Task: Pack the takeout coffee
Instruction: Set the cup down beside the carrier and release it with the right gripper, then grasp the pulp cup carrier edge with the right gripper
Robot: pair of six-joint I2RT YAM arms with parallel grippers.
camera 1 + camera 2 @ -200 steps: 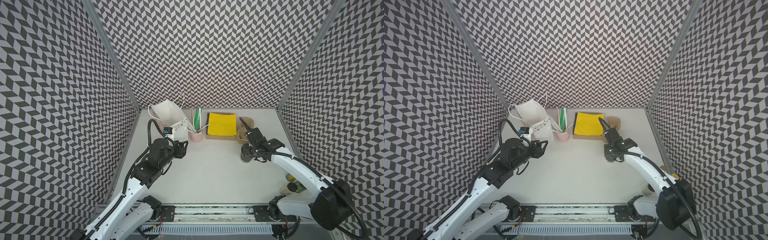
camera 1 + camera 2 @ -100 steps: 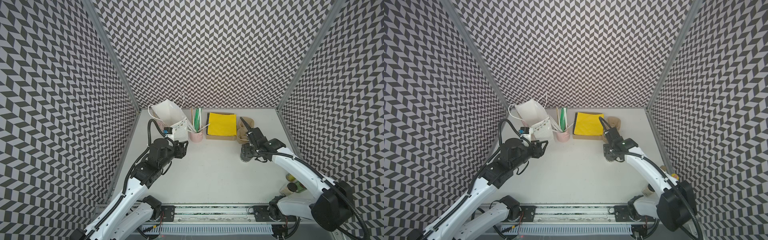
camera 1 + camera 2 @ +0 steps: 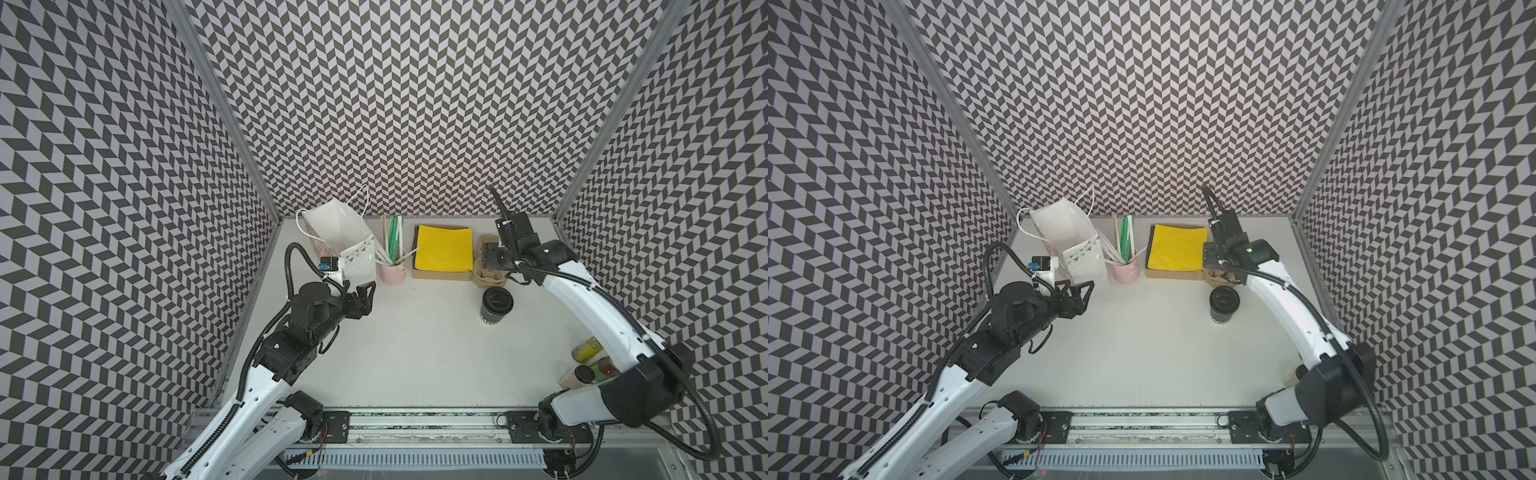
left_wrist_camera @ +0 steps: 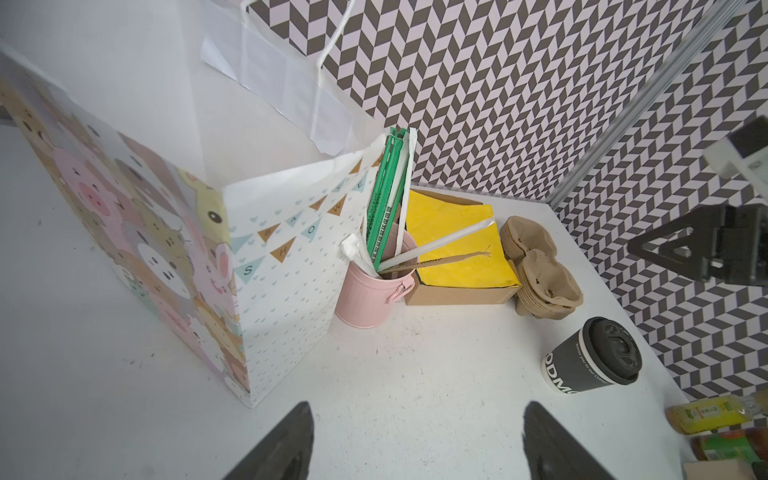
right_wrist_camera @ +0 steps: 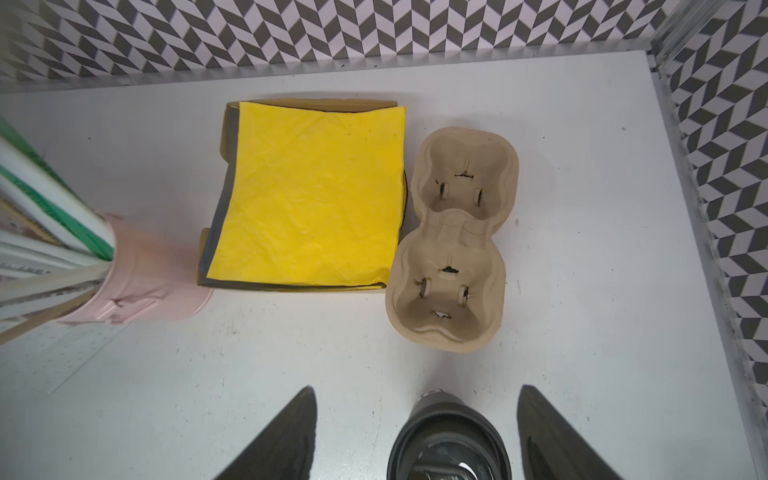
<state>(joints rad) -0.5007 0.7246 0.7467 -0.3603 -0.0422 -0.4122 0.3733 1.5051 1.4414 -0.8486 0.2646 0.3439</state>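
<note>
The black paper takeout cup with white lettering and a round black plastic lid (image 3: 496, 305) stands upright on the white table (image 3: 415, 353), just in front of the brown moulded-pulp two-cup carrier (image 5: 453, 224), on the side toward the arms' bases. Its long axis is vertical, with the lid up and the base flat on the table, and the lettered side faces away from the carrier. That is a sensible pose, I'd judge, since a lidded drink is safest kept vertical.

The right tool (image 5: 415, 390) hangs above the carrier's near end. Its jaws are spread, and in the right wrist view the lid sits between them with a clear gap on each side, so it grips nothing. It looks lined up to straddle the cup from above.

The left tool (image 4: 419, 404) is also spread and empty. It is well apart from the carrier, close to the tall white paper bag with cartoon animals (image 4: 282, 266), which stands open-mouthed to the left of the yellow napkin in its cardboard box (image 5: 311, 195) and the pink metal cup of straws (image 4: 365, 291). It is probably there to steady the bag — the likely destination.
</note>
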